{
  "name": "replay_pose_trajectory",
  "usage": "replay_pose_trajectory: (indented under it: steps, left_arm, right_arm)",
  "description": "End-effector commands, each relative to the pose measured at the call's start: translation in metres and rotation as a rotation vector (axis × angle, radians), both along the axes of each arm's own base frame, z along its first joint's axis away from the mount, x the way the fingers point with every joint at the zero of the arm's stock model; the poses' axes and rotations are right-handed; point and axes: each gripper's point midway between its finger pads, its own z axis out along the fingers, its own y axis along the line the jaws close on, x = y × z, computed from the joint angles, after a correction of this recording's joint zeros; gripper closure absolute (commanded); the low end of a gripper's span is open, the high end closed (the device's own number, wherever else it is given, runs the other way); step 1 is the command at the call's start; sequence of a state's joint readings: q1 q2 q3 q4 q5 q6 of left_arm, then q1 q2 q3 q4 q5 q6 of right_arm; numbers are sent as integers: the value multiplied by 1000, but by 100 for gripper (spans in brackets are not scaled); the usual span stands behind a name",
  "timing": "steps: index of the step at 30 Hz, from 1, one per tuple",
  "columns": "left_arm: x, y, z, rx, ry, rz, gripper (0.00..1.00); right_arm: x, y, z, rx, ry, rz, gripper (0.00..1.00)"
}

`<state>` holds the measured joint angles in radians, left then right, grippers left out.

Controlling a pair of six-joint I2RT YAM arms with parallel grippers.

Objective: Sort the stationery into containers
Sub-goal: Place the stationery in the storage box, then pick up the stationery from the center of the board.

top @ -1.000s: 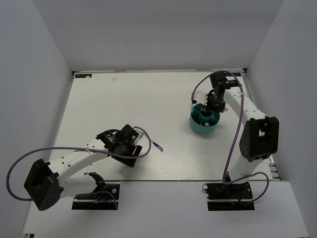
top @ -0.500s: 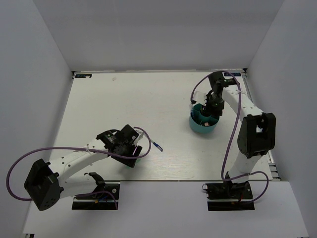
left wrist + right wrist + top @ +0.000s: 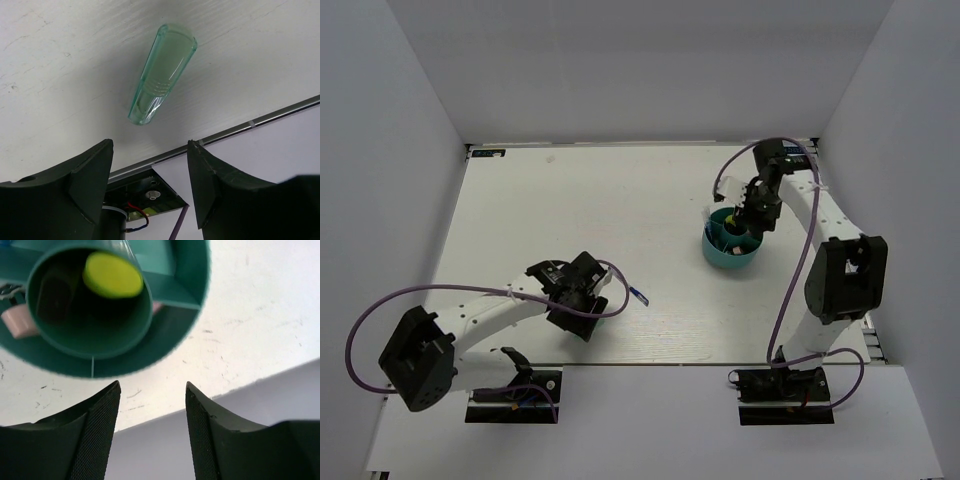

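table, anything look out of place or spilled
Nothing spilled or damaged. The teal tub stands upright. A blue pen and a mint-green piece lie loose on the table, the piece close to its near edge.

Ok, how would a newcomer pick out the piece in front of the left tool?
Start at the table's near edge, left side. Just ahead of the open left tool lies a stubby, see-through mint-green oblong. The blue pen nearby is thin and blue.

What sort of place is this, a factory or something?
Probably a robotics lab test cell, not a factory: a white table boxed in by plain white walls, two arms bolted at its near edge, and loose purple cables.
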<state>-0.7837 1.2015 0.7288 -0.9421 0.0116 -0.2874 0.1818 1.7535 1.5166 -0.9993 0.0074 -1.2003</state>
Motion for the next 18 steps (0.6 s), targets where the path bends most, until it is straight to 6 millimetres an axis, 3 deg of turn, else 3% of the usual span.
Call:
replay_pose_trajectory:
  steps: [1, 4, 5, 14, 18]
  left_arm:
    - [3, -11, 3, -25, 13, -25, 29]
    - [9, -17, 1, -26, 12, -23, 31]
    - [10, -17, 0, -19, 14, -26, 31]
    - [36, -42, -12, -16, 13, -70, 32]
    - [42, -42, -21, 38, 30, -70, 32]
  right_arm:
    - [-16, -2, 39, 63, -65, -32, 42]
    - [-32, 1, 45, 133, -102, -58, 42]
    - [-47, 3, 45, 165, -104, -60, 42]
    - [-87, 18, 53, 356, -171, -106, 39]
    - [-104, 24, 49, 418, -164, -114, 38]
